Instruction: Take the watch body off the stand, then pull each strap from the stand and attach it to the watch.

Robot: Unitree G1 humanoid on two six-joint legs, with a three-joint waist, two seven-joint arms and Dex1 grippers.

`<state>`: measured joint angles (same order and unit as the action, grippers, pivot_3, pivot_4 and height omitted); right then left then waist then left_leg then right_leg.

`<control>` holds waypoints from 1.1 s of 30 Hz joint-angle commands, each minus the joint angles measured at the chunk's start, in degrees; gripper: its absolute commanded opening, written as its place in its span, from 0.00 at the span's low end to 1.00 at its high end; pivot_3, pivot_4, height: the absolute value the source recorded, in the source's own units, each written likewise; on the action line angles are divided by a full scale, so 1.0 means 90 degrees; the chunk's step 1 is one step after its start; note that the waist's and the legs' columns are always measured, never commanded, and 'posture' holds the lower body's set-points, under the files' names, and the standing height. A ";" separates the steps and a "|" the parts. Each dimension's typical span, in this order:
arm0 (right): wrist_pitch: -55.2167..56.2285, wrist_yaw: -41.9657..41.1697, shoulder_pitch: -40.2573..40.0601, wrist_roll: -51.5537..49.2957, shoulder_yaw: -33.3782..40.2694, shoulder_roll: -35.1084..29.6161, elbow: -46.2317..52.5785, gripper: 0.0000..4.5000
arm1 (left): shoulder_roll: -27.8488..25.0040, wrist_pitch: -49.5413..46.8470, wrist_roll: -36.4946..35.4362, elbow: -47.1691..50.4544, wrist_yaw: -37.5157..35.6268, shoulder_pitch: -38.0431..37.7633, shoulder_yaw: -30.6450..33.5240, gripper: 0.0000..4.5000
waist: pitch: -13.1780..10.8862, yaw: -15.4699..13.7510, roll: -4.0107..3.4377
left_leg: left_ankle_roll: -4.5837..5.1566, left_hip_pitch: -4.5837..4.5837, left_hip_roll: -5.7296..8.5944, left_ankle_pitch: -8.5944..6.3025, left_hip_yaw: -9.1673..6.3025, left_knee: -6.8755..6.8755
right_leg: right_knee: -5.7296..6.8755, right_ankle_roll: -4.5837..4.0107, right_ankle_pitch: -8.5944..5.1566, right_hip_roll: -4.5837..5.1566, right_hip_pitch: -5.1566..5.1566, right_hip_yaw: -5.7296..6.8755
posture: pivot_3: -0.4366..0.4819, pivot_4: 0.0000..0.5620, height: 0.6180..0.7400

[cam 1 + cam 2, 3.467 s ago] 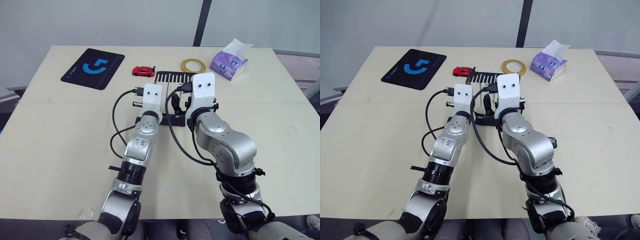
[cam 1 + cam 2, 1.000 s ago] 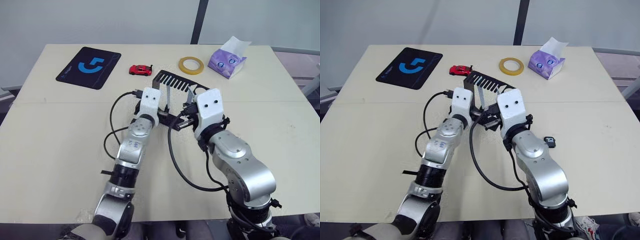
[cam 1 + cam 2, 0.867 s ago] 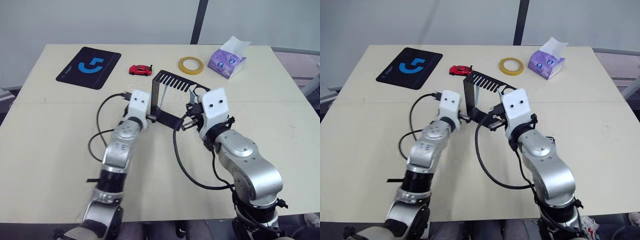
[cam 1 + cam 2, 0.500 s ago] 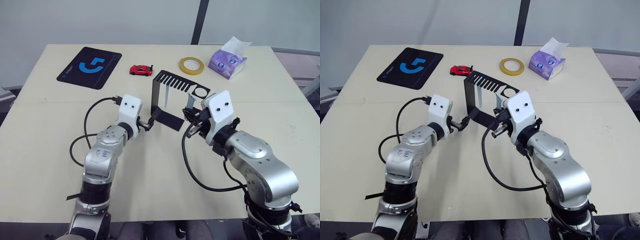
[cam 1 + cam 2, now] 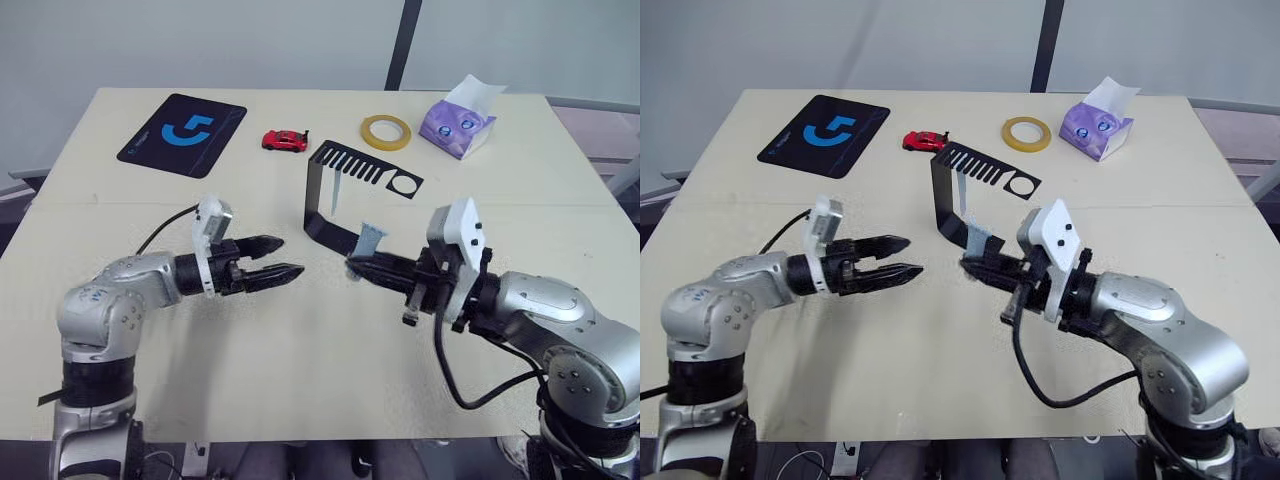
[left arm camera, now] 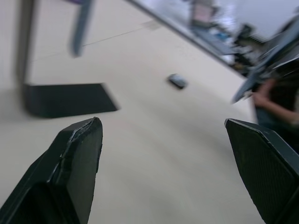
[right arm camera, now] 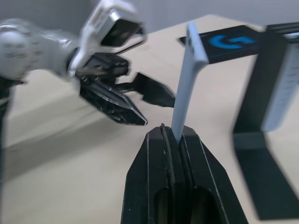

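On the beige table [image 5: 560,200], your right gripper [image 5: 358,267] is clamped on one light blue strap [image 5: 369,238], just beside the stand [image 5: 335,200]. Your left gripper [image 5: 275,258] hovers with fingers apart. The watch body [image 6: 177,80] lies apart on the tabletop.

Pale beige table [image 5: 156,362] with a seam across it. Beyond both grippers, the black stand [image 5: 322,205] sits on its flat foot. Past that: red toy car [image 5: 285,140], yellow tape roll [image 5: 386,131], purple tissue pack [image 5: 458,125], and black mouse pad [image 5: 182,135] off toward the left arm's side.
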<state>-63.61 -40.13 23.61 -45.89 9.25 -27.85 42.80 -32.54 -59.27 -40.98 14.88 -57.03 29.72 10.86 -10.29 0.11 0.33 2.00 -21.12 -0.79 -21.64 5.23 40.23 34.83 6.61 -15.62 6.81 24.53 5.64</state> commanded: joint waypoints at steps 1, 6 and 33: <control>-0.0084 -0.0255 0.0049 -0.0784 0.0132 -0.0149 -0.0310 0.00 | 0.0045 0.0003 -0.0603 0.0035 -0.0340 0.0252 -0.0104 0.99 | 0.0000 0.0002 0.0000 | 0.0002 0.0000 0.0001 0.0001 0.0001 0.0001 | 0.0001 0.0000 0.0000 0.0001 -0.0001 -0.0001 | 0.48 0.27 0.98; -0.0014 -0.0303 0.0166 -0.1330 0.0020 -0.0239 -0.0748 0.00 | 0.0427 -0.0004 -0.1133 0.0015 -0.0215 0.0415 -0.0151 0.99 | 0.0000 0.0006 0.0000 | 0.0002 0.0003 0.0001 0.0001 0.0003 0.0001 | 0.0003 0.0000 0.0000 -0.0001 -0.0002 -0.0004 | 0.48 0.27 0.98; 0.0533 -0.0156 0.0506 -0.1396 -0.0584 -0.0445 -0.1138 0.00 | 0.1430 -0.0149 -0.2171 0.0433 0.1366 0.0426 -0.0661 0.70 | 0.0000 -0.0012 0.0000 | 0.0002 -0.0001 0.0004 0.0002 -0.0001 0.0012 | 0.0007 0.0003 0.0002 -0.0001 -0.0002 -0.0006 | 0.48 0.27 0.98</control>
<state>-59.97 -41.52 27.21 -56.99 3.49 -31.22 31.44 -19.84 -61.21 -58.77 17.09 -44.73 33.14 5.02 -10.29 0.01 0.33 2.02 -21.13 -0.76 -21.63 5.23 40.34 34.90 6.63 -15.61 6.80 24.52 5.59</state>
